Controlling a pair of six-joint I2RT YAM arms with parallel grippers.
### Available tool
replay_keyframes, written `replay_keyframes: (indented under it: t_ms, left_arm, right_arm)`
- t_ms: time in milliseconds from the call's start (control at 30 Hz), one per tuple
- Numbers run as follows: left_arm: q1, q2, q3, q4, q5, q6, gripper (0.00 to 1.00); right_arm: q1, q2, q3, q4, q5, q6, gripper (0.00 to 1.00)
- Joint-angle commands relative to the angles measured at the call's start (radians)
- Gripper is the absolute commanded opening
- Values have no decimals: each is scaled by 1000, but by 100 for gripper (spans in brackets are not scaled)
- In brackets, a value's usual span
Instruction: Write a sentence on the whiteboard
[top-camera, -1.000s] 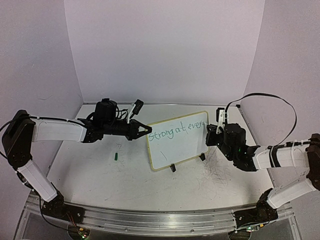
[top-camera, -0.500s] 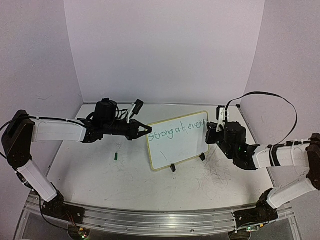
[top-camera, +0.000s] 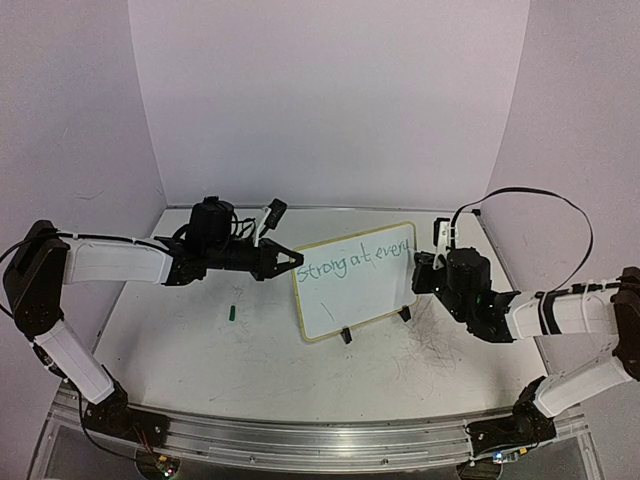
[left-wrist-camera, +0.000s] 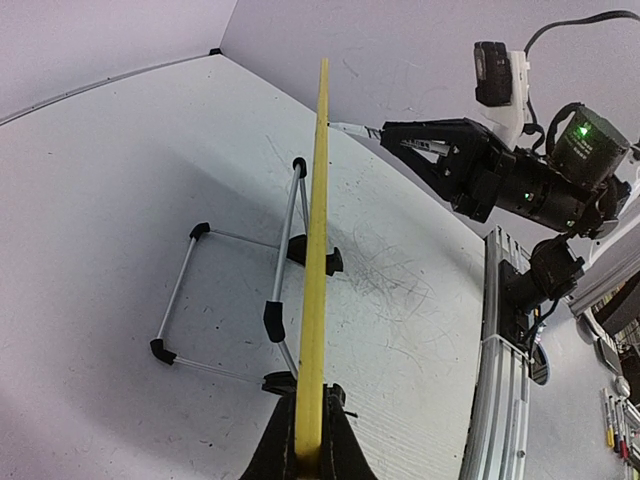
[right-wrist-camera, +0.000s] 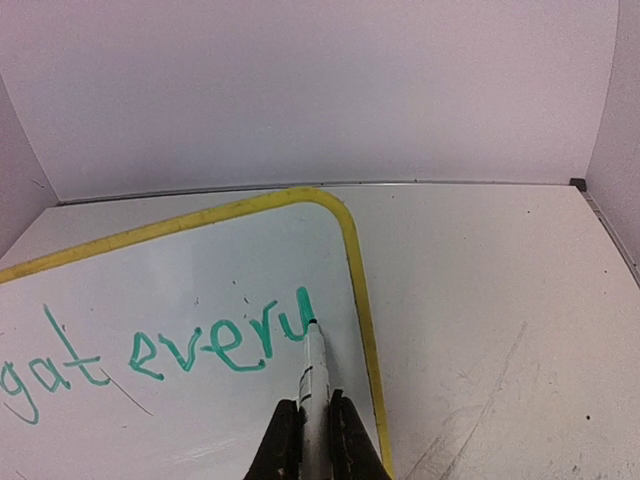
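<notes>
Whiteboard (top-camera: 360, 300) upright on clip feet, middle of bench (top-camera: 200, 350), between both hands. Left hand (top-camera: 293, 261) clamped on its left edge. Right hand (top-camera: 424, 262) just beside right edge, gripping marker (right-wrist-camera: 313, 365); tip touches end of sentence (top-camera: 355, 260), top line.

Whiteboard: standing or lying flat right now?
Standing. The whiteboard sits on edge on its black feet, a wire stand behind it, with the left gripper shut on its side edge.

Top view looks down over the desk (top-camera: 180, 345) from behind. Left wrist sees the whiteboard (top-camera: 350, 300) edge-on, right wrist faces it closely.
</notes>
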Motion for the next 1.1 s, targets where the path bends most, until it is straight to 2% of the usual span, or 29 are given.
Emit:
replay_keyframes:
  t_ms: [0,833,933,1067]
  left_arm:
    - [-5,-41,29,32,-17,51,0]
    - [-8,-46,28,32,-23,54,0]
    - [-7,-43,26,31,-29,53,0]
    - [-6,-47,24,30,-42,57,0]
  right_arm:
    - [-4,-4,-18,-40,-18,35,0]
    - [32,-22,-15,-47,-100,42,0]
    - [40,-108,-12,-53,-118,34,0]
    - [48,-345,-70,-92,-90,36,0]
